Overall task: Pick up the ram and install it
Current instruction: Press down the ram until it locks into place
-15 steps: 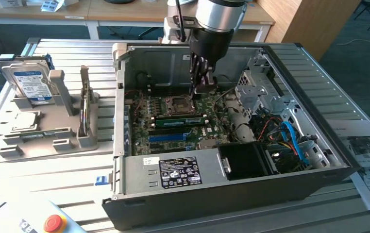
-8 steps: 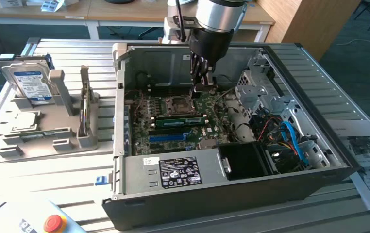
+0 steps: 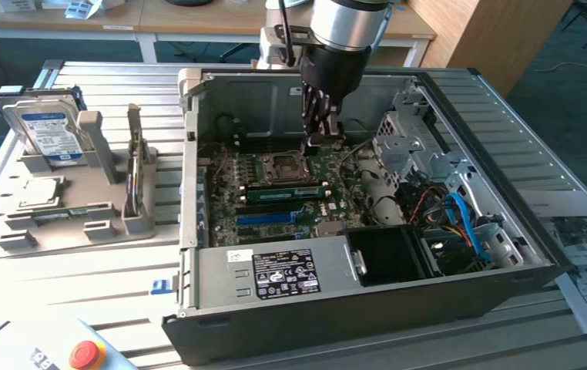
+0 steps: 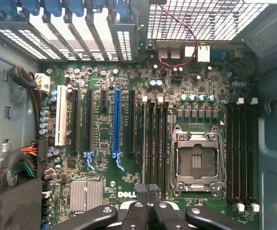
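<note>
gripper (image 4: 148, 203) cut off, label text (image 3: 285, 274) illegible

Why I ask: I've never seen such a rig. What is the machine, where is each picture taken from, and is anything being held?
The machine is a robot arm ending in a gripper. One picture comes from a camera off the arm. It shows an open computer case on a slatted table, and the arm reaching down into the case. A grey holder beside the case carries a hard drive. The other picture comes from a camera on the wrist, looking straight down at the motherboard. A green stick, seemingly the ram, sits in a slot. I see nothing held.
</note>
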Robot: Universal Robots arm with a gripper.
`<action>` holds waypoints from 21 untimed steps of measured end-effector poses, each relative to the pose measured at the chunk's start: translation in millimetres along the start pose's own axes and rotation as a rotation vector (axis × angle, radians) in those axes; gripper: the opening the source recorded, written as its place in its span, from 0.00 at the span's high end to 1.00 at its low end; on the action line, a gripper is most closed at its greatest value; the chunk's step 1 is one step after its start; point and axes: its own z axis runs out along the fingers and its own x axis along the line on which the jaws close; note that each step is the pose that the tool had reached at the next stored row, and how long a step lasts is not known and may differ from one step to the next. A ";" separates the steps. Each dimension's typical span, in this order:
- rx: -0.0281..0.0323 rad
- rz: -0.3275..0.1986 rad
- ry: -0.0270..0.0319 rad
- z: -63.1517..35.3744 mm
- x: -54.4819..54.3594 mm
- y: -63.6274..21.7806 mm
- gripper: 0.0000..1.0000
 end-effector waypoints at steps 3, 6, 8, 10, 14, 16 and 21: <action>0.0000 0.000 0.0001 -0.4 0.0 -4.8 0.89; -0.0001 0.000 0.0000 -0.8 -0.1 -12.7 0.89; -0.0001 0.000 0.0000 -1.1 -0.1 -18.4 0.89; -0.0003 0.000 0.0000 -1.4 -0.2 -23.9 0.89; -0.0003 0.000 -0.0002 -2.0 -0.3 -34.9 0.89; -0.0004 0.000 0.0000 -2.3 -0.3 -38.2 0.89; -0.0004 0.000 -0.0001 -2.1 -0.3 -38.2 0.89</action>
